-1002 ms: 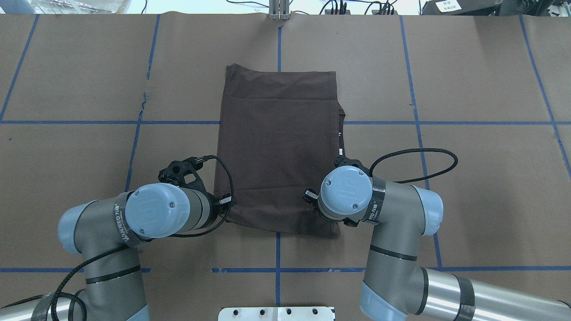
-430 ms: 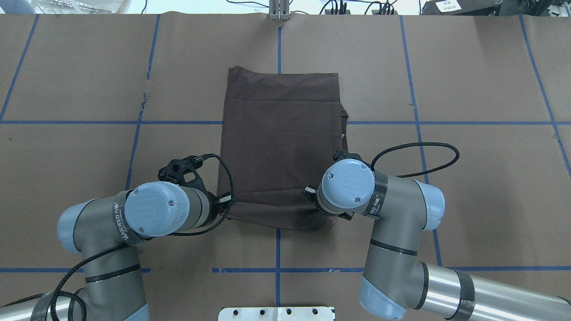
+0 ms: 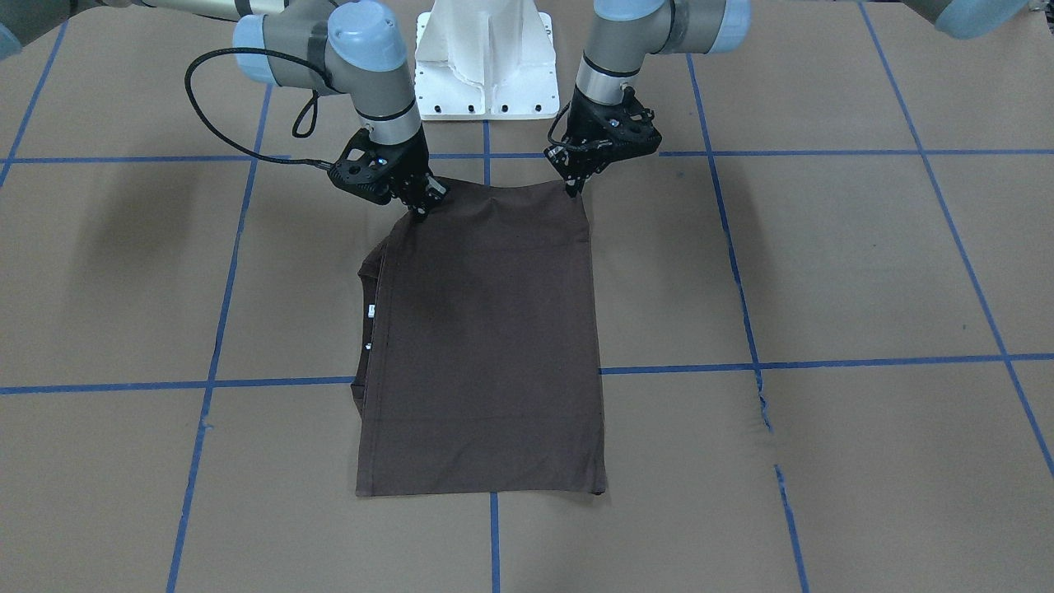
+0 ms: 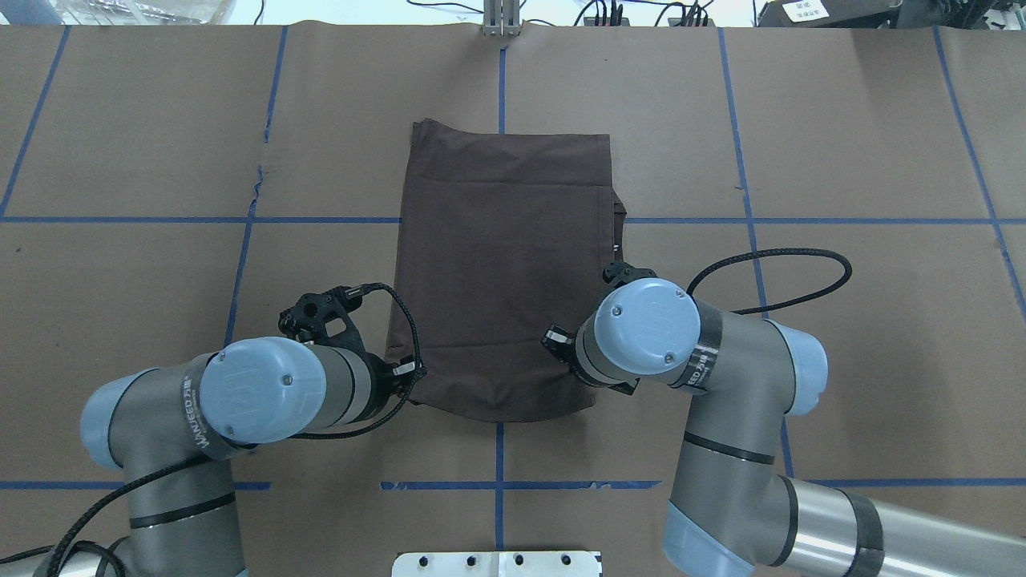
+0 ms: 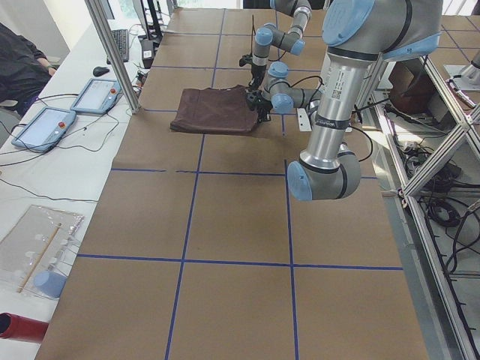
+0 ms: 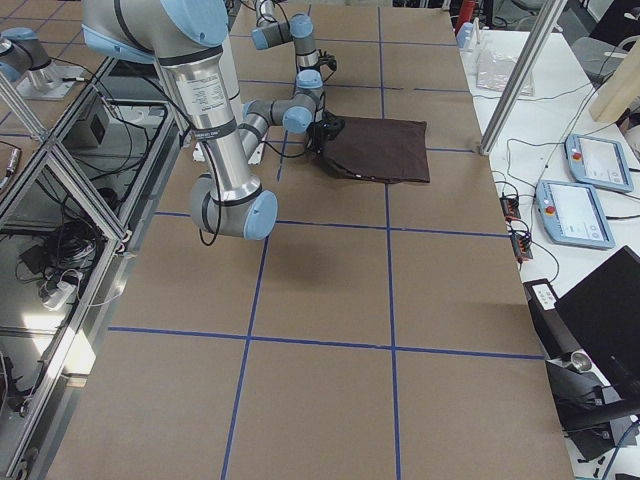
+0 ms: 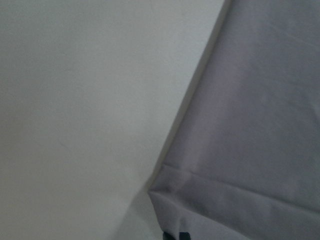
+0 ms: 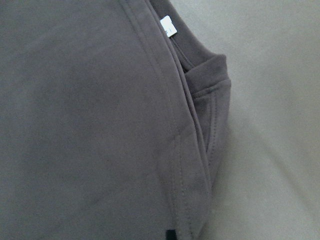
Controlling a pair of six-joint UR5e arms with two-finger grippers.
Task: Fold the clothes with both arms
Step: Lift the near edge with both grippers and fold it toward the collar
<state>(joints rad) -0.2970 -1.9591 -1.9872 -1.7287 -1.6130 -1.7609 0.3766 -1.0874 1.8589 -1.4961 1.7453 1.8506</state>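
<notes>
Upper centre of the front-facing view: left fingers [image 3: 571, 186] and right fingers [image 3: 421, 207] are each pinched closed on one corner of the T-shirt's [image 3: 486, 346] robot-side short edge, which is raised slightly off the counter [image 3: 823, 272]. Beyond them the folded T-shirt lies flat at frame centre, its long axis running straight away from the fingers toward the frame's bottom. Judgement: both arms are equally near, so the fold goes forward along that axis.
</notes>
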